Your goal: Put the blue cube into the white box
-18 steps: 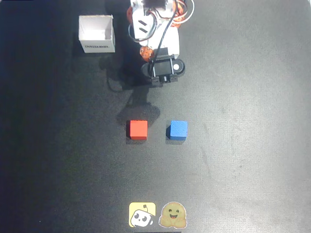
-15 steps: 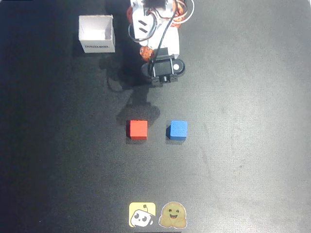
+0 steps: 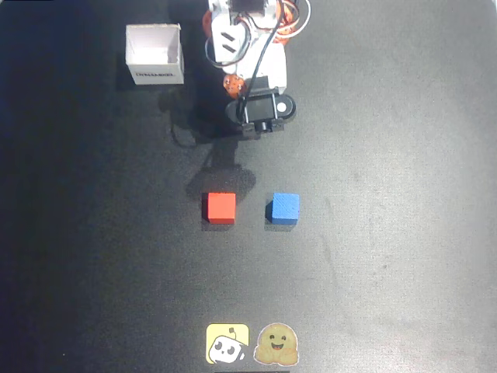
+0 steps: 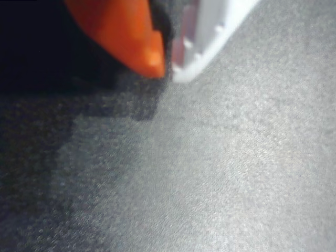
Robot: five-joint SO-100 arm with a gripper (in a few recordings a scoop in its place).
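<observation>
Dark matte counter (image 3: 388,233). Blue cube (image 3: 283,208) sits mid-counter, just right of red cube (image 3: 220,207), apart. White box (image 3: 155,54) far left, upright. Tool (image 4: 167,65) fingertips together, empty, above bare counter.

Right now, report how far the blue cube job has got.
Nothing looks done. The blue cube sits on the dark table beside the red cube, and the white box holds no cube. The gripper is shut, holding nothing, up near the arm's base. Reaching, grasping, carrying and dropping are all left.
</observation>
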